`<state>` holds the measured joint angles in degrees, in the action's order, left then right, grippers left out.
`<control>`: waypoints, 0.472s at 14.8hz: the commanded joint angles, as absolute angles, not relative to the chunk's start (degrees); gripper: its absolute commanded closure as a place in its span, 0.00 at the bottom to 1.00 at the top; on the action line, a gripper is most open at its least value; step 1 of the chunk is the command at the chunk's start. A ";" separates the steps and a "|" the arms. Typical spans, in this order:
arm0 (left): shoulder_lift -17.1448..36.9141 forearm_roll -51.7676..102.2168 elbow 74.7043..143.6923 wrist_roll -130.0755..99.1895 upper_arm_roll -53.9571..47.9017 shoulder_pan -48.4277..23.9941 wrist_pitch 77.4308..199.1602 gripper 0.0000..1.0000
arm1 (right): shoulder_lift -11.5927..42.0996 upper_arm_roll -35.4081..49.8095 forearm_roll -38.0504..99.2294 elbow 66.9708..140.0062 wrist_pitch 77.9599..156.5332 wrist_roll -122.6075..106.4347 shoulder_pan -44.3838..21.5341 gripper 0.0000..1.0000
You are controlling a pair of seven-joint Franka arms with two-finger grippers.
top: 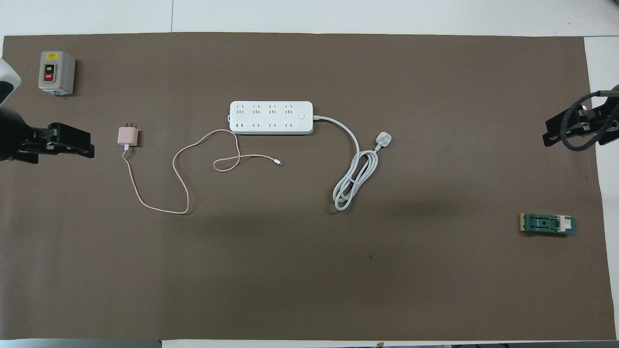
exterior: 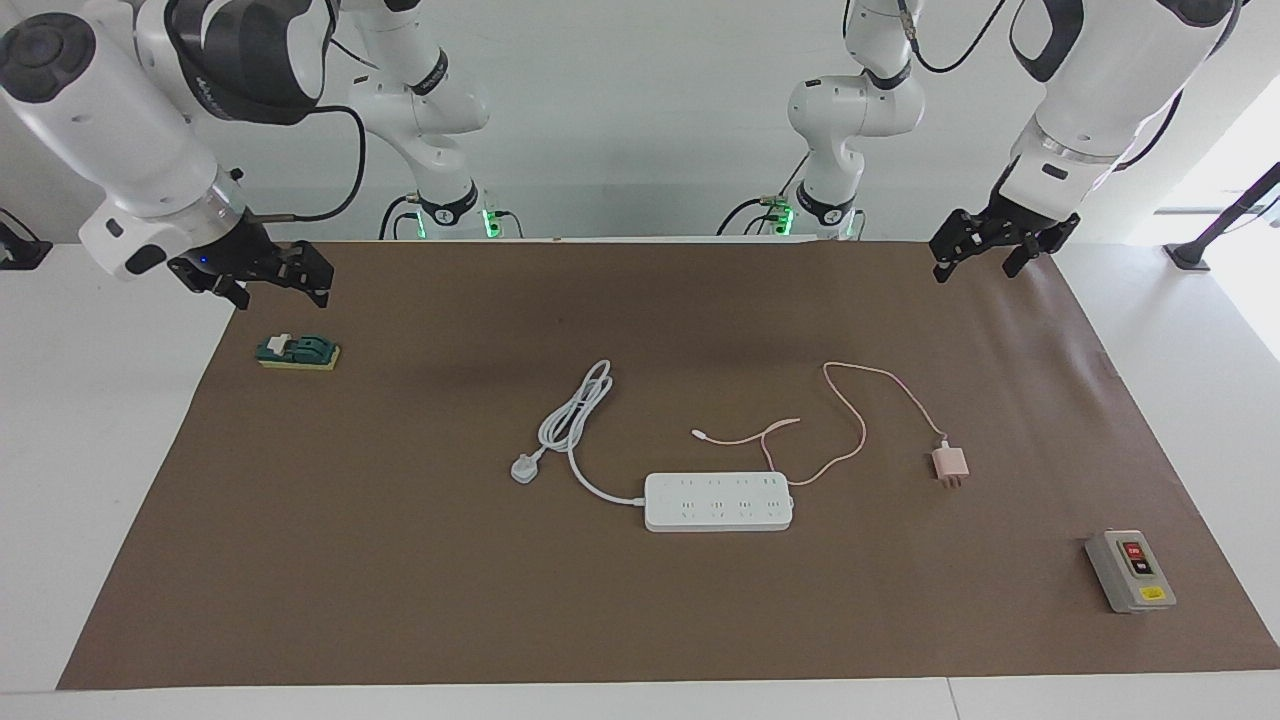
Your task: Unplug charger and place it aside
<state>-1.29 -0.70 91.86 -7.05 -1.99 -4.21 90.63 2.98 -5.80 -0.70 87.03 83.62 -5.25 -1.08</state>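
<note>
Charger (exterior: 950,466): pale-pink cube lying loose on the brown mat, centre-right of the facing view, prongs free, well apart from the power strip (exterior: 718,501).
Cable (exterior: 845,420): loops back from the cube toward the strip.
Left gripper (exterior: 1000,243): upper right, raised over the mat edge, jaws released, empty.
Right gripper (exterior: 262,272): upper left, waiting; jaws open, empty.
Risk: probably slight; a low arm sweep could snag the cable loop and drag the cube.
</note>
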 commanded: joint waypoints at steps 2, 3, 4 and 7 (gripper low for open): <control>-3.69 -2.29 94.39 -7.47 -1.41 -5.19 91.76 0.00 | -6.24 -4.75 -2.02 101.07 90.43 -6.42 0.17 0.00; -3.78 -2.29 94.39 -7.12 -1.49 -5.19 91.50 0.00 | -6.24 -4.31 -2.02 101.68 91.05 -6.50 0.78 0.00; -3.78 -2.37 94.39 -6.95 -1.49 -5.19 90.80 0.00 | -6.24 -4.22 -2.02 101.60 91.49 -6.68 1.14 0.00; -4.31 -2.29 94.31 -6.24 -1.49 -5.10 90.62 0.00 | -5.63 -4.13 -1.67 100.46 91.58 -7.99 2.10 0.00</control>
